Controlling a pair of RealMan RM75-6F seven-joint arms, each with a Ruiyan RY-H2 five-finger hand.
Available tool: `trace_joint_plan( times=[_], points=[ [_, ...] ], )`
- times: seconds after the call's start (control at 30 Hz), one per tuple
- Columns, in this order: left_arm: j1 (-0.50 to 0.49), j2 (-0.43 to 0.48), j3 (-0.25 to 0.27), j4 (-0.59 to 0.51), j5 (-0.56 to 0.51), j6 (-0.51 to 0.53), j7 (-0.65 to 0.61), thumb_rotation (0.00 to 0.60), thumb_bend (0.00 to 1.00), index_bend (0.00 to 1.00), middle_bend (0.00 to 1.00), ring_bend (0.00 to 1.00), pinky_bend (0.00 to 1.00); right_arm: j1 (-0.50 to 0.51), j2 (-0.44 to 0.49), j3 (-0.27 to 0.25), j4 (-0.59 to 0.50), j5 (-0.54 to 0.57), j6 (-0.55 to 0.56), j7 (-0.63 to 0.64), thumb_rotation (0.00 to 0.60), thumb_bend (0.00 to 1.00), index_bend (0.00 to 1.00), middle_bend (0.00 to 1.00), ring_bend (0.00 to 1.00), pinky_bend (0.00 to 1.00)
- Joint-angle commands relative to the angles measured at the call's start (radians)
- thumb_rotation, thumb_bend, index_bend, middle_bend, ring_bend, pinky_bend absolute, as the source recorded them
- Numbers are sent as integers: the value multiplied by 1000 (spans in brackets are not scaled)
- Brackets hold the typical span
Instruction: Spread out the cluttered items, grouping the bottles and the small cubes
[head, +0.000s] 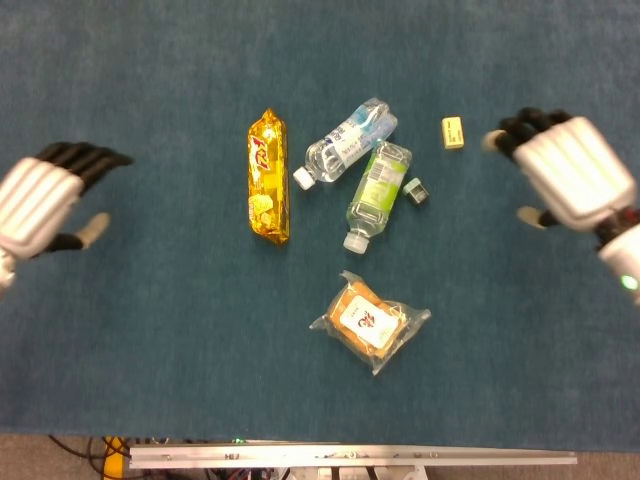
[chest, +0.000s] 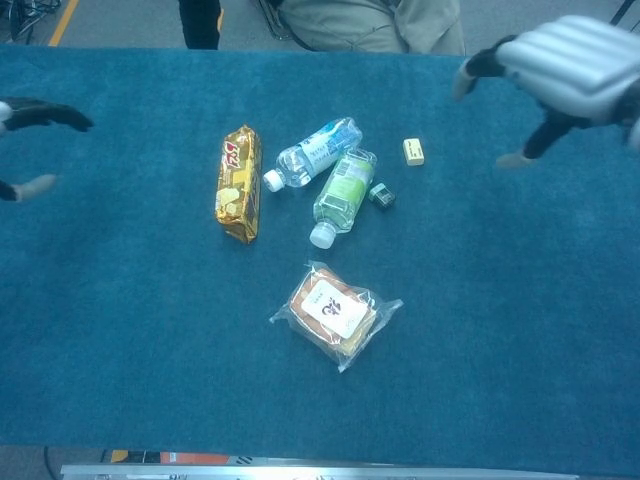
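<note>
While both hands are held above the blue table cover, nothing is gripped by either. The right hand is seen with fingers spread and thumb out, to the right of the yellow cube and apart from it. The left hand is likewise spread and empty at the far left edge, well apart from everything.

At the centre, the clear bottle and the green-label bottle lie on their sides, touching near their bases. The dark cube sits just beside the green-label bottle, and the yellow cube lies apart, further up and to the right.

Risk is judged to lie mainly with the bottles: lying on their sides, they could be set rolling by a sideways push and carried into the gold snack bar or the wrapped pastry. The dark cube, being small and close to the bottle, could be knocked away or covered by a broad hand reaching for it.

From the chest view, the left hand is shown only as dark fingertips and a thumb at the frame edge, whereas its pale back is shown in the head view. Seated people beyond the table's far edge are shown only in the chest view.
</note>
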Motion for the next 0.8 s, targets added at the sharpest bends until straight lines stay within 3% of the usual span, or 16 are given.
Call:
trace_joint_plan(
  times=[0.03,0.5,0.8],
  points=[
    [-65,-63,14,72,55,-11,-45,600,393,137,199,168,202,-48,51,-22,-34,-40,33,41,600,0,311,313,229,370],
    [-279,-266,80,321,168,-61,-95,600,345,21,41,18,150,-153,121,-49,-61,-141,64,109,600,0,311,317,229,370],
    [-338,-341,120,389,170,-51,-127,600,345,90,52,20,150,-184,120,-39,-31,-149,44,153,600,0,311,317,229,371]
  ],
)
